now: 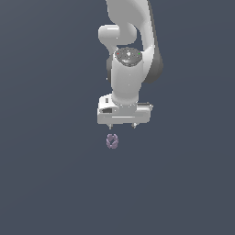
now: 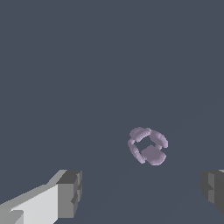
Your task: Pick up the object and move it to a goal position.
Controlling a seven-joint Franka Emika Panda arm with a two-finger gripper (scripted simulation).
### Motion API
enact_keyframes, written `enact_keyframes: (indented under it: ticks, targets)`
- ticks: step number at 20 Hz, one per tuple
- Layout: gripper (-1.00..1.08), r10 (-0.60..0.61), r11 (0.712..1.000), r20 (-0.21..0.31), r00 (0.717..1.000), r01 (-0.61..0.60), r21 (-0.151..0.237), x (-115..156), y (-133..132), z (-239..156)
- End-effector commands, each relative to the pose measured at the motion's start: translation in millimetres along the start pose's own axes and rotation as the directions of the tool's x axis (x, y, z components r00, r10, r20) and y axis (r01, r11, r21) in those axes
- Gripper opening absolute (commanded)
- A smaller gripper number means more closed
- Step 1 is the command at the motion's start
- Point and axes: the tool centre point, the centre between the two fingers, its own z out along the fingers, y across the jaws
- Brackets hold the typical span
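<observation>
The object (image 1: 112,141) is a small pale lilac lumpy piece lying on the flat dark grey-blue surface, just below the white gripper (image 1: 122,125) in the exterior view. In the wrist view the object (image 2: 148,145) shows as a ring of ridged lobes, apart from both fingers. One grey fingertip (image 2: 70,194) and the other fingertip (image 2: 213,190) stand wide apart, so the gripper (image 2: 141,192) is open and holds nothing. The object lies beyond the gap between the fingertips, touching neither.
The white arm (image 1: 131,55) rises behind the gripper to the top of the exterior view. The dark surface (image 1: 55,174) spreads evenly all round with no other objects or edges showing.
</observation>
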Motion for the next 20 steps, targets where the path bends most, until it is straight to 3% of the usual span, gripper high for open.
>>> enact_keyframes:
  ticks: [1,12,20]
  targets:
    - [1.00,-0.002,1.000,0.004,1.000,0.002,0.001,-1,4,7]
    - [1.00,-0.031,0.999,0.038,0.999,0.031,0.020,-10,39,75]
    - [1.00,-0.035,0.999,0.045,0.998,0.034,0.024,-13,46,88]
